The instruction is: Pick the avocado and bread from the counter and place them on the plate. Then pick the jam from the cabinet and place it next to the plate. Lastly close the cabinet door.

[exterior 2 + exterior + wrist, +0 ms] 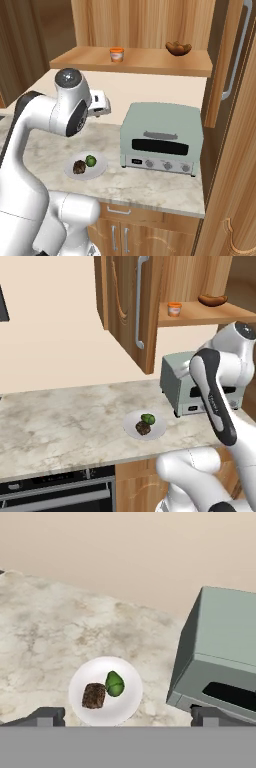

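No legible text, seemingly

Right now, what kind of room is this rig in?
A kitchen, simulated by the look of it: a marbled stone counter with a toaster oven on it, a wooden wall cabinet above, and a built-in oven under the worktop.

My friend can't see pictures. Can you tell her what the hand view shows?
A white plate on a marbled counter holds a brown bread lump touching a green avocado. A grey-green toaster oven stands beside the plate.
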Robot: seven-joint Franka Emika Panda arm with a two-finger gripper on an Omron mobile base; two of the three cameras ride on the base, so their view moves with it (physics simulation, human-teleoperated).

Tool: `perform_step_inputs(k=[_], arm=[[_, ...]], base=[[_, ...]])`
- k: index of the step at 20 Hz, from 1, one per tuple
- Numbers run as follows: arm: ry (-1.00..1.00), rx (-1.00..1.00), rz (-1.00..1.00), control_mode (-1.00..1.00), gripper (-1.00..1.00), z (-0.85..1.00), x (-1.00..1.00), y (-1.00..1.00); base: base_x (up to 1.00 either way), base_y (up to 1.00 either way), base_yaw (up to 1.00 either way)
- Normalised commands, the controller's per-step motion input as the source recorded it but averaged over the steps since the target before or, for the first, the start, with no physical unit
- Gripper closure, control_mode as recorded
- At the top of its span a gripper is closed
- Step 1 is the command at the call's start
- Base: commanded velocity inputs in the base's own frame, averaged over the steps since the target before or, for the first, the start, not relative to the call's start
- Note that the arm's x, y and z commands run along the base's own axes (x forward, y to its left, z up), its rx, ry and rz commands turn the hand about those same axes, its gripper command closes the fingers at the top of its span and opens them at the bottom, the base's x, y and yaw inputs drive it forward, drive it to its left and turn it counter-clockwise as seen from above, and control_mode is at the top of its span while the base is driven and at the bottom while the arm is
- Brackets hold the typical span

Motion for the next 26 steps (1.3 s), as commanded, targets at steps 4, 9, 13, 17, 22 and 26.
perform_step_inputs(k=[4,9,13,17,22,26], arm=[[0.01,0.07,-0.07,-1.0,-1.0,0.66,0.0,-0.25],[0.0,0.1,-0.04,-1.0,-1.0,0.65,0.0,-0.17],[0.0,0.03,-0.03,-1.0,-1.0,0.54,0.07,-0.01],[0.0,0.01,-0.05,-1.0,-1.0,0.44,0.27,0.0],[0.0,0.0,-0.05,-1.0,-1.0,0.22,0.39,0.0],[0.0,0.0,-0.04,-1.0,-1.0,0.01,0.51,0.0]], base=[[0.0,0.0,0.0],[0.0,0.0,0.0],[0.0,0.0,0.0],[0.0,0.0,0.0],[0.0,0.0,0.0],[0.0,0.0,0.0]])
